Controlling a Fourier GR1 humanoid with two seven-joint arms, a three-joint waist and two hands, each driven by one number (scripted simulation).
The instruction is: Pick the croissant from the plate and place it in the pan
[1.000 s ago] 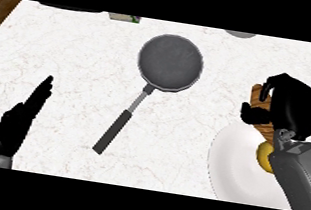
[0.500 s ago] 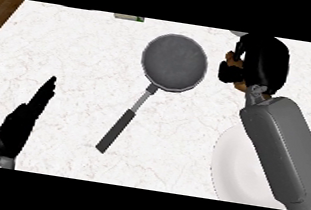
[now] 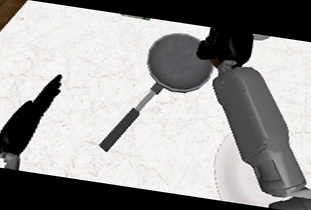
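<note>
R robot hand clenched at pan rim, croissant hidden inside | L robot hand flat, relaxed, lower left

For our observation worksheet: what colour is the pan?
The pan is dark grey; the head view shows it best.

The table lies bare across its left and middle, leaving wide room between the left hand, which rests straight-fingered at the lower left, and the pan. The pan's handle slants down-left across the middle and bars any low sweep there. The right hand hangs at the pan's far-right rim, curled, seemingly round the croissant, which it hides. The rest of the pan's floor is uncovered. The right forearm crosses the right side and covers much of the plate. A bare strip of table runs beyond it, toward the right edge.
</note>
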